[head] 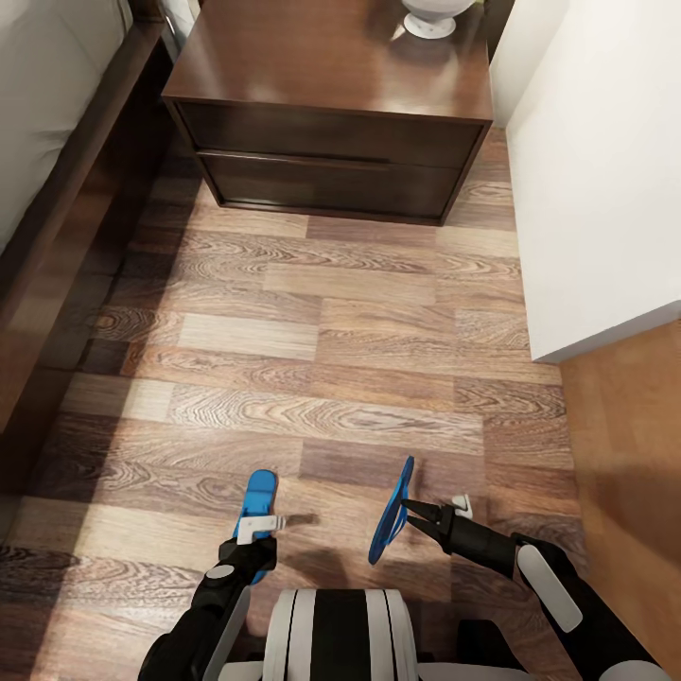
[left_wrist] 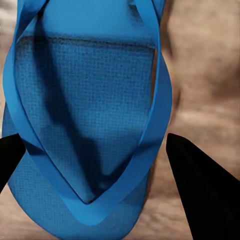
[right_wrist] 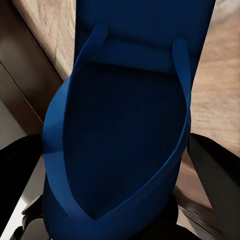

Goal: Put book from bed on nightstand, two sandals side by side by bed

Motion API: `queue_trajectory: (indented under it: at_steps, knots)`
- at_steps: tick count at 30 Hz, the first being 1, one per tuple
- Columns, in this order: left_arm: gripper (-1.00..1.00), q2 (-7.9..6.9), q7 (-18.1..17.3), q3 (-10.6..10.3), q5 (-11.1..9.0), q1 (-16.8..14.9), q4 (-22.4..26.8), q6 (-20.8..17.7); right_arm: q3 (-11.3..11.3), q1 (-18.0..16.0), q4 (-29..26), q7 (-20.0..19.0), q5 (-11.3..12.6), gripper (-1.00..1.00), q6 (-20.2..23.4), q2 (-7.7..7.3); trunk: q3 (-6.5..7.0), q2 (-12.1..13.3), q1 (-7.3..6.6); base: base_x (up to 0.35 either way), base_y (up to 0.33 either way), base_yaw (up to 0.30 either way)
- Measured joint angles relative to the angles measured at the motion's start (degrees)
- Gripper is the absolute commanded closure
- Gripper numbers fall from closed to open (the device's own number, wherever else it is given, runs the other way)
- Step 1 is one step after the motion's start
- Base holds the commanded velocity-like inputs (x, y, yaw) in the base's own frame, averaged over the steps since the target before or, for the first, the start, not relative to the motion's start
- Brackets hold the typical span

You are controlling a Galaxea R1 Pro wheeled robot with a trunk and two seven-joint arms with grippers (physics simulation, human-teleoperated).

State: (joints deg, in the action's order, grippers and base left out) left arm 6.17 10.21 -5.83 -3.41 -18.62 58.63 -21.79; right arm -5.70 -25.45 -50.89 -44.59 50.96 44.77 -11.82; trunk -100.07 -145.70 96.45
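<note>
Fingers first: my left gripper [head: 257, 530] has its black fingers [left_wrist: 202, 192] spread to either side of one sandal [head: 260, 494], which I take to be lying flat on the floor [head: 331, 331], though I cannot tell whether the tips touch it. My right gripper [head: 409, 511] is pinching the other sandal [head: 390, 511] around its middle, and that one hangs on edge, tilted, above the planks. I judge both flip-flops light and thin, with soft foam soles that will flex and straps [left_wrist: 157, 100] that give, so a grip across the sole edge near the toe post should hold better than one on a strap; the held one may swing or twist when I lower it. Outward from there, the bare floor ahead looks free for setting the pair down together. The bed [head: 57, 218] runs along my left, its dark frame close by, and the nightstand [head: 331, 104] stands ahead against the wall with a white lamp base [head: 430, 19] on top. A white wall corner [head: 596, 189] juts in on my right, narrowing the aisle for that arm.
</note>
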Motion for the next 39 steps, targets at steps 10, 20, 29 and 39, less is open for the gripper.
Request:
queue_trajectory:
  at_steps: [10,20,29,39]
  knots:
    - [1.00,0.00,0.0,0.0,0.0,0.0,0.0,0.0,0.0,0.1,0.0,0.0,0.1,1.00,0.1,0.00,1.54,0.1,-0.18,0.000,0.000,0.000]
    - [1.00,0.00,0.0,0.0,0.0,0.0,0.0,0.0,0.0,0.0,0.0,0.0,0.1,1.00,0.1,0.00,3.76,0.2,-0.44,0.000,0.000,0.000]
    - [1.00,0.00,0.0,0.0,0.0,0.0,0.2,-0.1,-0.1,0.0,0.1,0.1,0.1,1.00,0.1,0.02,5.76,0.3,-0.67,0.000,0.000,0.000]
    - [1.00,0.00,-0.2,0.0,-0.1,0.0,0.2,-0.1,-0.1,0.0,0.1,0.1,0.1,1.00,0.0,0.00,7.97,0.5,-0.93,0.000,0.000,0.000]
